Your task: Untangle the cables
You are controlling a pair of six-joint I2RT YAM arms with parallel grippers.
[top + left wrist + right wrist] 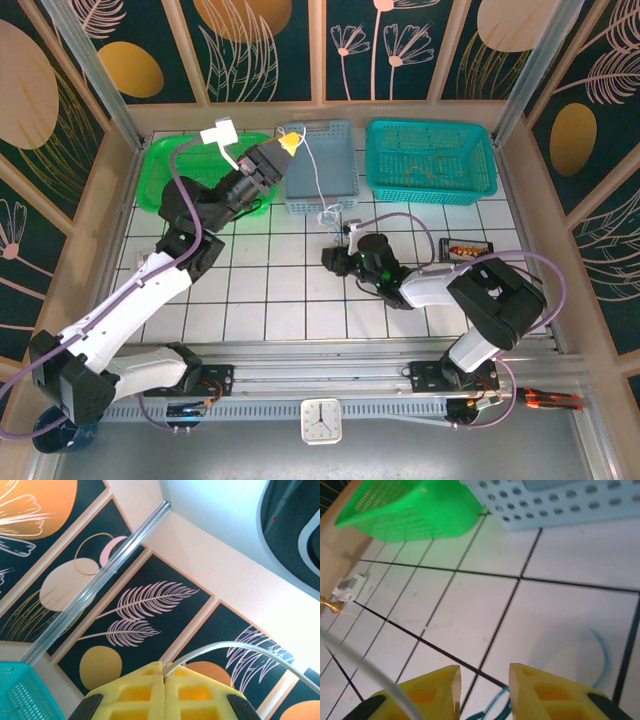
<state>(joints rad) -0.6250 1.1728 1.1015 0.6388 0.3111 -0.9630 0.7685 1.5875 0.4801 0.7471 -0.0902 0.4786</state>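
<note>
From above, the left gripper (290,143) is lifted over the far-left corner of the pale blue basket (322,170), its yellow fingers pressed together on the whitish cable (326,214). The cable drops in front of that basket to a small loop on the tiled table (250,290). A green basket (195,170) sits to the left, partly covered by the left arm, and a teal basket (430,160) to the right. The right gripper (332,258) is low over the tiles just below the loop. A small dark item with orange marks (467,247) lies well to its right. A clock (321,420) sits on the near rail.

At the left wrist, the left gripper (163,680) points up at the patterned wall, its yellow fingers closed flat on the whitish cable (235,644), which arcs away to the right. A corner of the teal basket (22,692) shows at lower left.

At the right wrist, the right gripper (484,676) has a clear gap between its fingers, with nothing pinched. The dark blue cable (605,650) lies on the tile beneath and to the right (blurred, so its path is unclear). The whitish cable (365,667) crosses in front of the left-hand finger. A white plug with a gold tip (347,587) shows at the left edge. The green basket (410,510) and pale blue basket (560,500) lie beyond.
</note>
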